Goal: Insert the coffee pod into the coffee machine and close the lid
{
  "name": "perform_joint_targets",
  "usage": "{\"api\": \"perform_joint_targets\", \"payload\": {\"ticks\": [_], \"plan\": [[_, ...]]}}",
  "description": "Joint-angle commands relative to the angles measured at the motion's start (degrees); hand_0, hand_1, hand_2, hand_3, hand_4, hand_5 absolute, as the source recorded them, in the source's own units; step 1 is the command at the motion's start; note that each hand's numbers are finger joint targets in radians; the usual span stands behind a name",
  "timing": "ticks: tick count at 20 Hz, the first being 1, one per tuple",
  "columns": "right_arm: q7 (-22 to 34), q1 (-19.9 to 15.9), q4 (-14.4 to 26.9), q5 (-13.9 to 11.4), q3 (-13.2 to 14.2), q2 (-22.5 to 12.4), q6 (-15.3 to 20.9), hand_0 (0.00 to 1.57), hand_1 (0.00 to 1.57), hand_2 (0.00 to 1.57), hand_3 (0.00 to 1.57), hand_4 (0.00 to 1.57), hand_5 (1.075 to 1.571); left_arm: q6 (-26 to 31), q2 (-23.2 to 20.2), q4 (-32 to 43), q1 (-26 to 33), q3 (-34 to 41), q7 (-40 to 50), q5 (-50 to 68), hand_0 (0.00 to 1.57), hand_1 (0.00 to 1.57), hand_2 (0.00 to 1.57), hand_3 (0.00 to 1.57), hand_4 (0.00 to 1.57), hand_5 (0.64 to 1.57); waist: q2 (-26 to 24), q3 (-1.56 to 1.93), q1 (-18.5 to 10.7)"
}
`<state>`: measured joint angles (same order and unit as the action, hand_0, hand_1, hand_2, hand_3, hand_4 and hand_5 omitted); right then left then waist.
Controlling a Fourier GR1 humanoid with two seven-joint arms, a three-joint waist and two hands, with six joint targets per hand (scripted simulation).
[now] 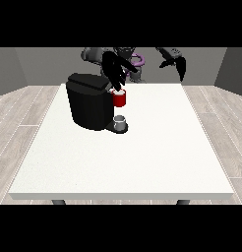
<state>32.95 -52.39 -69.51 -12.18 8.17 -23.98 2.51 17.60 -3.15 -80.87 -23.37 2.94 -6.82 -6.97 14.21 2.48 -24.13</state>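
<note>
Hand at the view's left (114,74) reaches down over the red thing at the machine (119,99) on the coffee machine (89,101) near the table (142,162)'s far edge, its hold unreadable; lid closing looks next, while a grey thing (120,123) sits below.

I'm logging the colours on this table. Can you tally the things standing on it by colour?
Black: 1, the coffee machine
Red: 1, a red thing at the machine
Grey: 1, a grey thing at the machine's base
Total: 3
</note>
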Motion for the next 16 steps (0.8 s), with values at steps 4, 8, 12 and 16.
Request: {"api": "perform_joint_targets", "payload": {"ticks": [4,8,12,16], "plan": [[-8.1,-6.9,-5.3,1.5,-2.1,3.9,-0.8,0.00,0.00,0.00,0.00,0.00,1.571,2.0,0.0,0.0,-3.5,-1.2,-0.7,0.6,0.00,0.00,0.00,0.00,0.25,1.571,4.4,-2.34,-9.5],[-11.5,-10.5,-2.9,2.2,-1.5,4.6,-0.6,0.00,0.00,0.00,0.00,0.00,1.571,1.4,1.1,-0.1,-4.4,-2.7,0.2,-0.3,0.00,0.00,0.00,0.00,0.28,1.571,6.2,-2.48,-8.6],[-13.3,-14.5,0.2,0.5,-3.1,7.7,1.9,0.00,0.00,0.00,0.00,0.05,1.571,1.0,0.7,0.6,-6.8,-1.7,-0.5,0.0,0.00,0.00,0.00,0.00,0.27,1.571,8.1,-2.52,-8.1],[-18.5,-15.6,4.5,1.4,-2.4,8.3,1.2,0.00,0.00,0.00,0.00,0.00,1.571,1.9,0.1,-1.3,-8.4,-0.3,2.7,2.3,0.00,0.00,0.00,0.00,0.35,1.571,8.1,-2.50,-7.3]]}}
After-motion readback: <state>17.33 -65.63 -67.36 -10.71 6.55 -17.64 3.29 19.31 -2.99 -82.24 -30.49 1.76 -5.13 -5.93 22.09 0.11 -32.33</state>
